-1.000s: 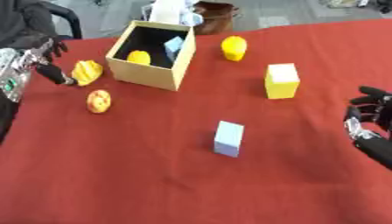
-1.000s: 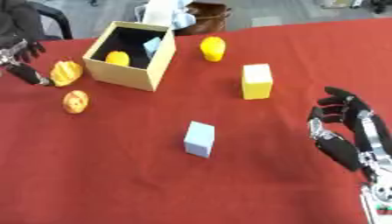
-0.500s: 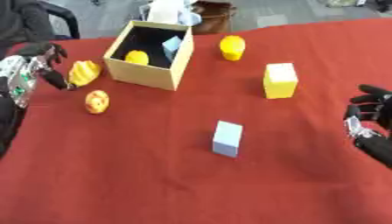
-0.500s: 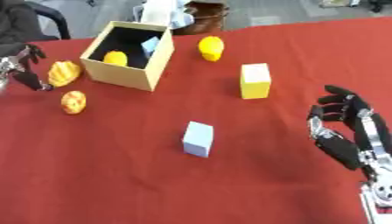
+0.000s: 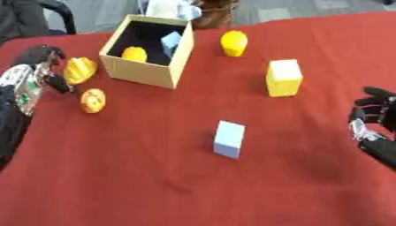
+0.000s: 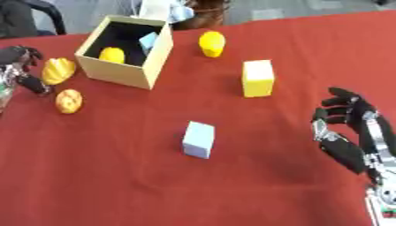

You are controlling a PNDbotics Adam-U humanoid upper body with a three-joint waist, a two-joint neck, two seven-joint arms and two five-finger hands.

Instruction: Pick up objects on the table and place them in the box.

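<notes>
— What crowds the left hand (image 5: 39, 73)?
— A yellow ridged piece (image 5: 80, 69) sits against its fingers, a round orange one (image 5: 93, 100) just below them, and the box (image 5: 147, 70) wall just beyond.
— And the right hand (image 6: 348, 128)?
— Bare red cloth (image 5: 154, 176) off its fingertips; the pale blue block (image 6: 199, 139) and yellow block (image 6: 257, 78) stand well apart.
</notes>
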